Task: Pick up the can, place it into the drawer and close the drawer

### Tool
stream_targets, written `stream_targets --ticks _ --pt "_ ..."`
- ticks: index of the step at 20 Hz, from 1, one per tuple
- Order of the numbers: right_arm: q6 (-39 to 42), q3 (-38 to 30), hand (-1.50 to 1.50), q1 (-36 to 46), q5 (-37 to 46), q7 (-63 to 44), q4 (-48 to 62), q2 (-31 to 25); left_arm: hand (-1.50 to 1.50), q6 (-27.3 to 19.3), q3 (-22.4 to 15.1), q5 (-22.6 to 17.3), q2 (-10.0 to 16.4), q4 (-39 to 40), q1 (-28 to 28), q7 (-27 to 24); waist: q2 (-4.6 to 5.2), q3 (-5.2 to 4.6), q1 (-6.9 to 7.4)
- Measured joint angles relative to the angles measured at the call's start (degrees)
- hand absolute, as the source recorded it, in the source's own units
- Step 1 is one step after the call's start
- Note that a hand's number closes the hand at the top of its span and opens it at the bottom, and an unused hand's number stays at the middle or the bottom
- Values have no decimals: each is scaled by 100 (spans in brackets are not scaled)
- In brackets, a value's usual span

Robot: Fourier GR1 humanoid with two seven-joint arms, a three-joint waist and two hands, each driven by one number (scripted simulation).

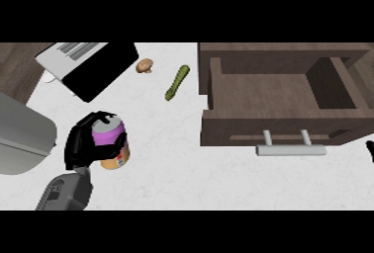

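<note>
The can (112, 138), purple-topped with an orange lower part, stands on the white counter at the left. My left hand (84, 144) is curled round it from the left, fingers wrapping over its top and front. At the right, the brown wooden drawer (281, 126) stands pulled out with nothing showing inside, its silver handle (291, 149) facing me. Only a black tip of my right hand (370, 149) shows at the right edge, beside the drawer's front.
A brown mushroom (145, 65) and a green bean-like vegetable (176, 82) lie on the counter behind the can. A black and silver appliance (86, 63) sits at the back left. A grey rounded object (22, 136) fills the left edge.
</note>
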State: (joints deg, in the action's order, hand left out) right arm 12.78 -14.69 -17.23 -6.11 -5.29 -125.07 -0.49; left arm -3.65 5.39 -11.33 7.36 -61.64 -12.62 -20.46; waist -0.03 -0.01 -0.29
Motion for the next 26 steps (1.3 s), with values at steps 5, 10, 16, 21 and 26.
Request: stream_targets --ticks 5,10,16,21,26 --pt "-30 -2 -150 -91 7 44 -72 11 150 -124 -242 131 -40 -623 -153 570 -4 3 7" --pt "-67 -10 -150 -46 -37 17 -86 -22 150 -271 -481 346 -109 -1039 -491 1005 -3 3 5" --pt "-85 -64 -150 -48 -69 -85 -178 -31 150 -629 -806 627 -299 -1689 -1069 1923 -7 3 -2" --pt "-82 -28 -150 -87 -28 -72 -208 12 150 -883 -994 878 -489 -1761 -1793 2617 -4 3 -13" --pt "-152 15 -150 -124 -23 -44 -238 -10 150 -1261 -1245 1147 -652 -1696 -2598 3219 -3 5 -30"
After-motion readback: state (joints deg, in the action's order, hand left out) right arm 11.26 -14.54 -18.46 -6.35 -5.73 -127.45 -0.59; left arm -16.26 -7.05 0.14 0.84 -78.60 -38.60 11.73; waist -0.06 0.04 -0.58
